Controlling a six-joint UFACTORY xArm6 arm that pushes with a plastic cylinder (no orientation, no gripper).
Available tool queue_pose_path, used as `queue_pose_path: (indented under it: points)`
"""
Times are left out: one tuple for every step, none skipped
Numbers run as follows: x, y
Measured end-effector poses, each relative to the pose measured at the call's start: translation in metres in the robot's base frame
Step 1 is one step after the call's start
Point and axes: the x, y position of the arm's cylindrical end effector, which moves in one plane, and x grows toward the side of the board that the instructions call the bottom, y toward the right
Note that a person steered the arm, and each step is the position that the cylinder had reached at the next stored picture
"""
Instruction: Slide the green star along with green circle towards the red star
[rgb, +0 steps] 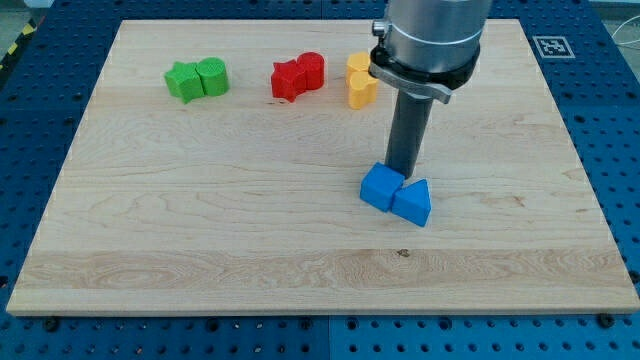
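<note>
A green star (183, 82) and a green circle (212, 76) sit touching each other at the view's upper left of the wooden board (200, 200). A red star (288, 80) and a red circle (311, 70) sit touching to their right, a gap apart from the green pair. My tip (402, 176) is far to the right and lower, just behind a blue cube (379, 187) and a blue triangle (412, 202) near the board's middle right.
Two yellow blocks (360, 80) stand right of the red pair, partly hidden behind the arm (428, 45). Blue perforated table surrounds the board. A marker tag (549, 46) lies at the upper right.
</note>
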Motion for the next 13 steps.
queue_pose_path:
  points:
    - [0.008, -0.014]
    - [0.009, -0.017]
    - [-0.011, -0.017]
    - [-0.024, -0.029]
    - [-0.027, -0.048]
    - [-0.027, -0.065]
    - [-0.030, -0.081]
    - [-0.036, -0.098]
    - [-0.044, -0.114]
    - [-0.054, -0.128]
    - [-0.055, -0.148]
    - [-0.055, -0.172]
    - [-0.055, -0.197]
